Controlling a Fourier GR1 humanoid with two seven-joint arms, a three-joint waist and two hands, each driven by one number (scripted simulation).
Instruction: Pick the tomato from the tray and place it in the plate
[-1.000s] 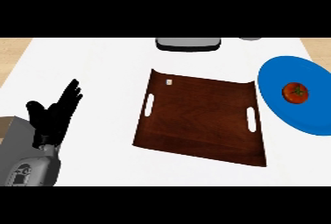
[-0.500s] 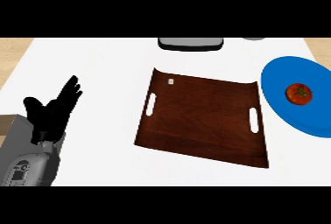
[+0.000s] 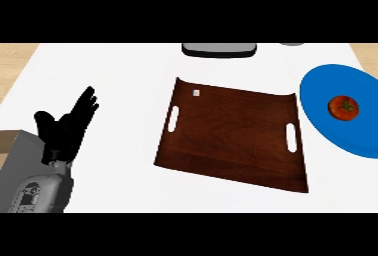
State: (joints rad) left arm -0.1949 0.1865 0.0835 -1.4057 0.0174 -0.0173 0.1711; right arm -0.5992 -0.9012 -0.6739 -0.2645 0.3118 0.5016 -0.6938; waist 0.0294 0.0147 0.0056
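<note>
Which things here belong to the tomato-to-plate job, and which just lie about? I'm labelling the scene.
Job: tomato, lying on the blue plate; brown tray.
Lying about: grey object at the counter's far edge; left hand, open, resting.

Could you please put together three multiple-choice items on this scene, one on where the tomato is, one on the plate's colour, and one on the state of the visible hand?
1. Where does the tomato lie?
A. on the brown tray
B. on the blue plate
C. in the left hand

2. What colour is the plate?
A. blue
B. white
C. green

3. What state is the left hand in?
A. curled round the tomato
B. open, fingers up, holding nothing
C. pressing on the tray

Answers:
1. B, since the tomato sits on the plate at the view's right, apart from the tray.
2. A, as the plate's surface is plainly blue.
3. B, because the hand rests at the view's left with straight fingers, clear of the tray.
</note>
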